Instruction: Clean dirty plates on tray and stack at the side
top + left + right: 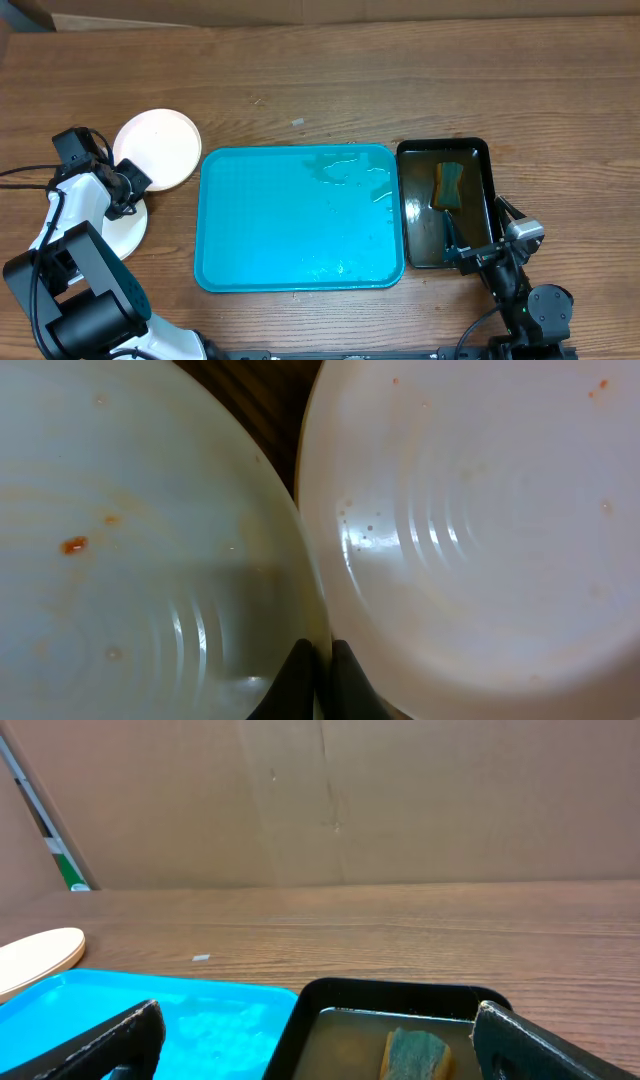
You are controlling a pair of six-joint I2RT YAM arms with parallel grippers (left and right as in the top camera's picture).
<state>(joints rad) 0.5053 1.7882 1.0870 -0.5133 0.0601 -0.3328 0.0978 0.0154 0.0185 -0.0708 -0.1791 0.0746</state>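
Note:
Two plates lie on the table left of the tray [270, 220], which is bare apart from water streaks. In the left wrist view the pale yellow-green plate [130, 540] has an orange-red smear, and the white plate [480, 520] beside it has small specks. In the overhead view the white plate [157, 150] is farther back and the other plate [128, 232] lies partly under the left arm. My left gripper [322, 675] [138, 183] is shut on the pale plate's rim. A third plate is not visible. My right gripper [320, 1050] [470, 255] is open and empty.
A narrow black tray [443, 150] stands right of the turquoise tray and holds murky liquid and a sponge [448, 184]. The right wrist view shows this black tray [380, 992], the sponge [415, 1055] and a cardboard wall behind the table.

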